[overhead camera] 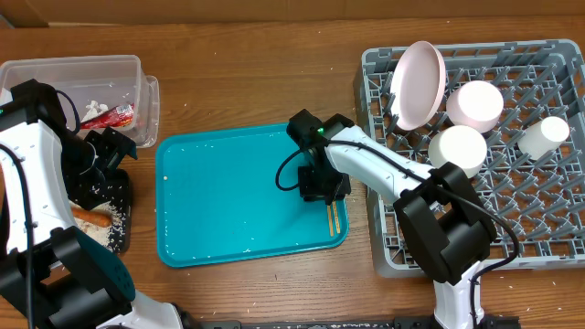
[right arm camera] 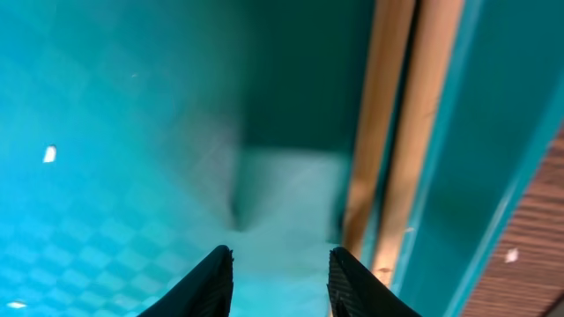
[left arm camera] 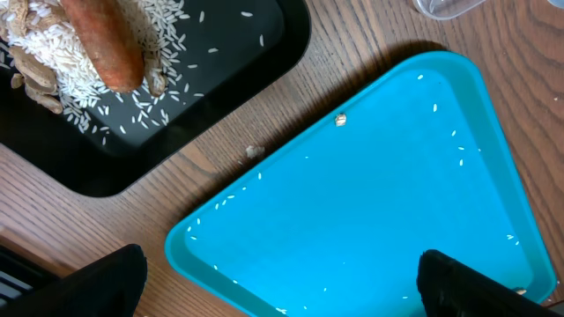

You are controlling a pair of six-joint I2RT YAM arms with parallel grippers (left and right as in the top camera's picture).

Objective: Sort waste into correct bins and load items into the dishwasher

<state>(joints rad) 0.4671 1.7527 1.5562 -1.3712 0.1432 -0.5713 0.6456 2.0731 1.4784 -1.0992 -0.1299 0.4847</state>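
Chopsticks, the thin wooden pair (overhead camera: pixel 334 217), are lying side by side on the big teal plastic serving tray (overhead camera: pixel 228 210), right along its right-hand rim near the front corner. The right claw (right arm camera: pixel 278 282) is down low over the tray just beside them. In the right wrist view its two black fingertips (right arm camera: pixel 211 280) are a little apart with only teal tray between them, and the chopsticks sit just outside the right tip, so it's open and not gripping anything.

The left claw (left arm camera: pixel 286 282) is wide open too, fingers far apart at the bottom of its wrist view. It hangs by the left edge of the teal tray, next to the shallow black rectangular tray (left arm camera: pixel 220 97). That black tray holds the small orange carrot (left arm camera: pixel 106 44), lying on a heap of white rice grains (left arm camera: pixel 53 53), with some pale beige shells (left arm camera: pixel 31 79) at the edge of the heap. A few grains are scattered on the teal tray as well.

The clear plastic rectangular tub (overhead camera: pixel 55 73) sits at the back left of the wooden table (overhead camera: pixel 256 64), with the red shiny snack wrapper (overhead camera: pixel 119 115) and crumpled white tissue (overhead camera: pixel 91 110) inside.

On the right, the big square grey plastic dish rack (overhead camera: pixel 530 228) has the large pale round plate (overhead camera: pixel 418 85) standing on edge. Beside it are a pale bowl (overhead camera: pixel 475 103), another white round dish (overhead camera: pixel 457 149) and a small white cup (overhead camera: pixel 544 135).
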